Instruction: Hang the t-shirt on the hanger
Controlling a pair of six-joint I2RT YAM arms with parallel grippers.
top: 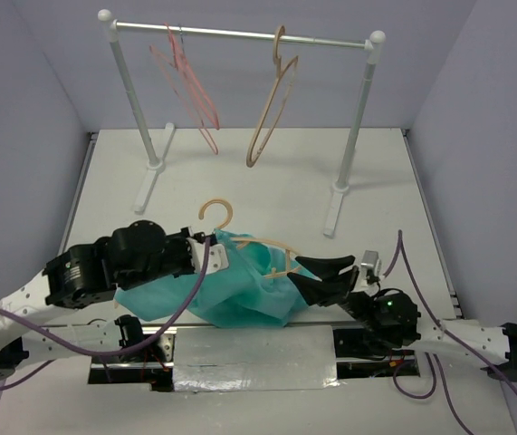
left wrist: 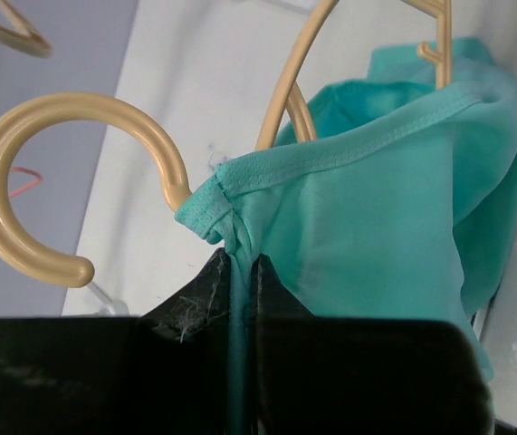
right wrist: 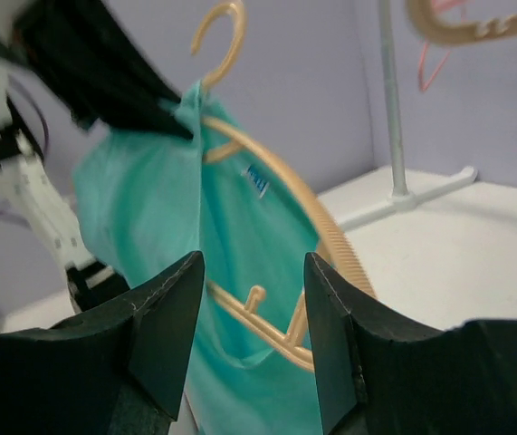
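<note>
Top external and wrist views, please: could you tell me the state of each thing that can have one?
t-shirt, crumpled, only partly over the hanger.
hanger, off the rail, one arm bare, hook free.
left end effector, shut on the t-shirt.
right end effector, open, holding nothing.
tan hanger, hanging on the rail.
pink hangers, hanging on the rail.

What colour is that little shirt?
The t-shirt is plain teal-green, clearest in the left wrist view.

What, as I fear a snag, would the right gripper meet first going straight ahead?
Most likely the bare part of the hanger: it crosses the view between the open right gripper's fingers. Depth is unclear.
</note>
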